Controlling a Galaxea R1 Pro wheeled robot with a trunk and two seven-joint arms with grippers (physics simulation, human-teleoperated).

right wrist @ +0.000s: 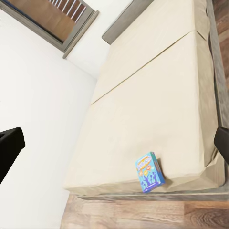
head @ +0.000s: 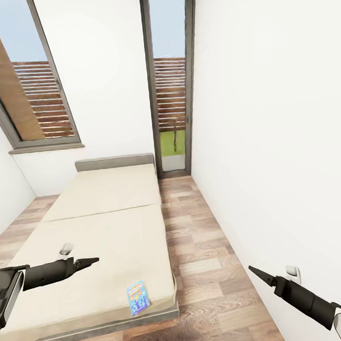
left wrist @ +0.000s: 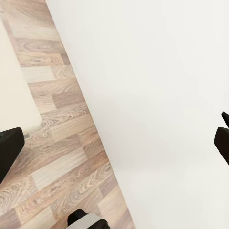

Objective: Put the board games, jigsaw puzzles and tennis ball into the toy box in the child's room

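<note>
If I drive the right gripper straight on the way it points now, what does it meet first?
Probably the bed: the right wrist view looks along the fingers at its mattress, with the blue board game lying near the foot edge. Nothing shows in between, though depth is hard to judge.

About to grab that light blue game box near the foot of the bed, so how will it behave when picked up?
The light blue game box is thin and lies flat on the mattress, so it looks stiff and probably light. It won't roll. Lying so low, its edges may be hard for jaws to get under, and pushing could slide it.
</note>
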